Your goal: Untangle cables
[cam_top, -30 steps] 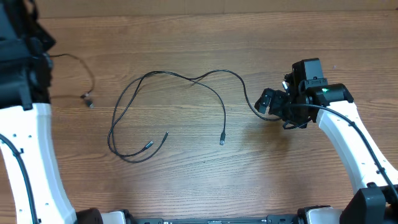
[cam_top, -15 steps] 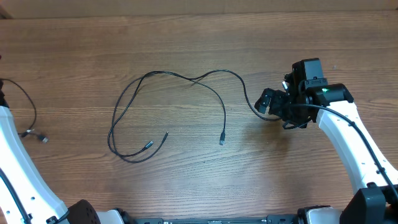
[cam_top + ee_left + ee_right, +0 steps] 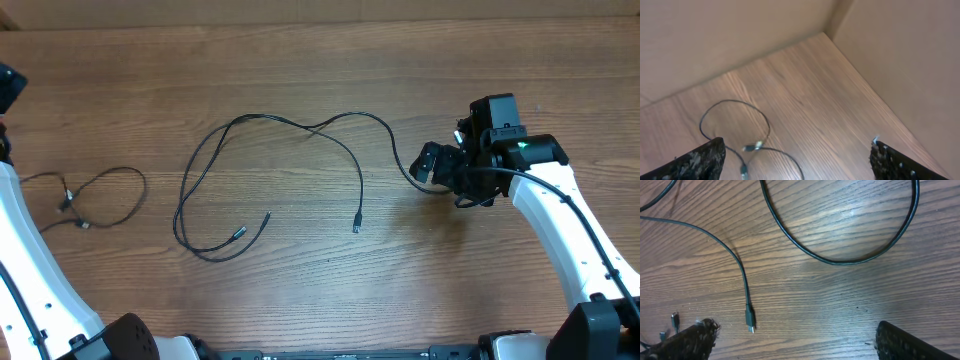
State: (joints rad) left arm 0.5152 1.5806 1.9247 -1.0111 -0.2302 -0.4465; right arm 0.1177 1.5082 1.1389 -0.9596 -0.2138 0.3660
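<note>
A short thin black cable (image 3: 112, 178) lies loose in a curl at the table's left, its plugs (image 3: 68, 198) close together. The left wrist view looks down on this cable (image 3: 762, 122) from high above, and my left gripper (image 3: 797, 145) is open with nothing between its fingers. Two longer cables (image 3: 250, 119) sprawl across the middle and cross near the far side. One ends in a jack plug (image 3: 238, 234), the other in a USB plug (image 3: 357, 227). My right gripper (image 3: 428, 164) is open and hovers over a cable bend (image 3: 840, 261), with the USB plug (image 3: 749, 318) to its left.
The table is bare wood (image 3: 330, 300). Brown walls (image 3: 900, 60) meet at the table's far left corner, close to my left gripper. My white right arm (image 3: 560, 230) reaches in from the lower right, my left arm (image 3: 30, 270) along the left edge.
My left gripper has opened and let go of the short cable, which now lies on the table at the left. The left arm swung out to the left edge. The right arm has not moved.
</note>
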